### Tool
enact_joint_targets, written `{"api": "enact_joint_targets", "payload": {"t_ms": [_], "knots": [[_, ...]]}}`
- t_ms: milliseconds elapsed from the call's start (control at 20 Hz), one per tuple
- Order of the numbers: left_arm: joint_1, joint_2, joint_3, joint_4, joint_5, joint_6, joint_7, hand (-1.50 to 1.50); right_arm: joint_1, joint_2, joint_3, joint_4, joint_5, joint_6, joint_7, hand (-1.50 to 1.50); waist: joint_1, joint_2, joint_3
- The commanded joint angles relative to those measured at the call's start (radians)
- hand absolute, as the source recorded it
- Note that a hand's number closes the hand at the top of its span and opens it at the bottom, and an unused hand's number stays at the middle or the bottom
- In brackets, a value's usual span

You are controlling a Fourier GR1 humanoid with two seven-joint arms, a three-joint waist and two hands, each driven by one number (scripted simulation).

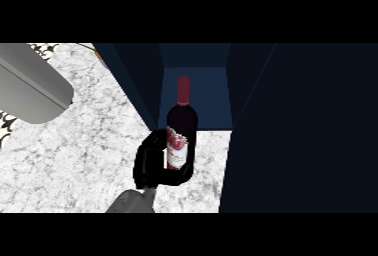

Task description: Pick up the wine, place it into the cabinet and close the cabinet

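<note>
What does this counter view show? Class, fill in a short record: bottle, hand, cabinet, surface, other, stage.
bottle: dark glass wine bottle with red cap and red-and-white label, neck towards the cabinet
hand: black left hand, fingers curled round the bottle's lower half
cabinet: dark navy cabinet, open; dark panel at right, apparently its door
surface: white marbled counter
other: grey rounded shape, upper left, unidentified
stage: bottle held before the opening, not released; cabinet not closed
</note>
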State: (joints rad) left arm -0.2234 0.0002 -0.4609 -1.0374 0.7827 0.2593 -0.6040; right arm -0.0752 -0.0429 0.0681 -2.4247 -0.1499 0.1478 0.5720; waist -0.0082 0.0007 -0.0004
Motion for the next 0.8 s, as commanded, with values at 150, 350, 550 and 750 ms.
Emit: {"api": "enact_joint_targets", "payload": {"t_ms": [150, 350, 550, 750], "knots": [[-0.177, 0.000, -0.071, 0.228, 0.153, -0.023, -0.147, 1.50, -0.070, -0.003, 0.016, -0.072, -0.033, -0.043, 0.101, -1.50, -0.009, 0.002, -0.001], [-0.199, 0.000, -0.082, 0.162, 0.162, 0.048, -0.124, 1.50, -0.005, -0.030, -0.073, -0.005, -0.093, 0.017, 0.015, -1.50, -0.003, 0.000, 0.000], [-0.266, 0.000, -0.061, 0.259, 0.187, 0.010, -0.119, 1.50, -0.023, -0.035, -0.101, 0.010, -0.120, 0.029, -0.006, -1.50, -0.003, 0.001, 0.000], [-0.365, 0.000, -0.049, 0.344, 0.235, 0.004, -0.133, 1.50, 0.073, 0.039, 0.036, 0.053, 0.025, 0.046, -0.140, -1.50, -0.007, 0.002, 0.000]]}}
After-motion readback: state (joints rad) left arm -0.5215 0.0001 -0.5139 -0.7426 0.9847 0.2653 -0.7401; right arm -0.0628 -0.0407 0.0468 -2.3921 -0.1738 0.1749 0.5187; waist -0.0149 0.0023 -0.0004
